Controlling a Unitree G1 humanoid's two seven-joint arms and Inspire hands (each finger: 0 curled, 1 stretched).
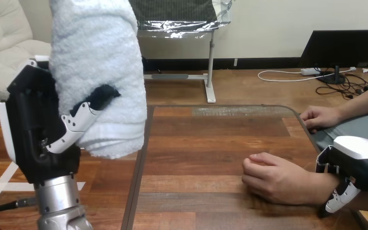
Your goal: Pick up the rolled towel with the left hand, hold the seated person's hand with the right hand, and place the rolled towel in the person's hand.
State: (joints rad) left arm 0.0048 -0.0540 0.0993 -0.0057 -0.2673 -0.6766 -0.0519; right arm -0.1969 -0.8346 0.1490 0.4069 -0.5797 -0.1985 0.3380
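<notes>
- The white, fluffy rolled terry towel [98, 72] stood upright, clamped in the left hand [38, 129].
- It looked light, soft and squashable, so a mid-roll hold suited it.
- The right hand [357, 160] was closed around the wrist of the person's nearer hand [273, 176].

At your nine o'clock, the rolled towel [98, 72] stands in the left hand [38, 129] — at four, the person's nearer hand [278, 179] lies on the table [211, 143], right hand [354, 160] over its wrist [322, 189].
</notes>
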